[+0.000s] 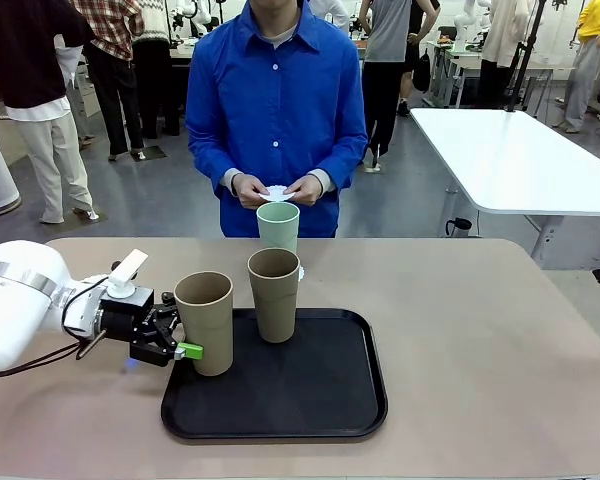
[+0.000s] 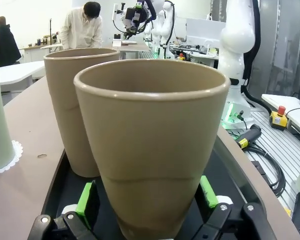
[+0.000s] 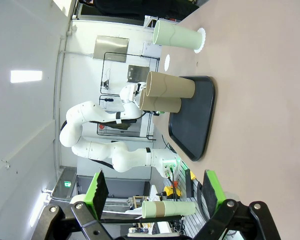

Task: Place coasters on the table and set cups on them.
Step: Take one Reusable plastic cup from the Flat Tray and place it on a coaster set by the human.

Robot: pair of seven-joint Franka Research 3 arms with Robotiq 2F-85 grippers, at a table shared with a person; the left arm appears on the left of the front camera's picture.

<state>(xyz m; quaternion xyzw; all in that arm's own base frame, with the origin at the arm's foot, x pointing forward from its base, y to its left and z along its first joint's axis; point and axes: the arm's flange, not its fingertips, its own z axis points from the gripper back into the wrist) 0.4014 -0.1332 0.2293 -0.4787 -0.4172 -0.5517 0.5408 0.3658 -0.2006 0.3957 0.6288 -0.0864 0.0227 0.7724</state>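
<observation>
**Front, left wrist and right wrist views.** The left gripper [image 1: 180, 338] enters from the left of the frame. Its fingers [image 2: 87, 200] are spread to either side of the lower wall of the nearer tan cup [image 1: 204, 322], with the green pads just beside it and no visible squeeze. This cup and the second tan cup [image 1: 274, 294] stand upright and close together on the black tray [image 1: 280, 410] at lower centre. Above them in the frame, the mint cup [image 1: 278, 227] stands on a coaster [image 2: 12, 155] on the table [image 1: 460, 330]. The person's hands [image 1: 305, 188], at upper centre, hold another coaster [image 1: 277, 192]. The right gripper [image 3: 155, 192] has its fingers spread on nothing, well apart from the cups.

**Risks, as judged.**
- The cup tapers toward its base, so a low grip may slide and tip it.
- A sideways lift could knock the neighbouring tan cup or catch the tray's raised rim.
- One of the two coasters seen laid on the table is occupied, so a cup carried off now may have only the other to land on.

**Hidden or unclear.**
- In the front view the cup covers the far finger.
- In the left wrist view the cup's foot is cut off by the bottom edge.
- The coaster under the mint cup shows only as a scalloped fringe.
- Whether the hands hold one coaster or several cannot be told.
</observation>
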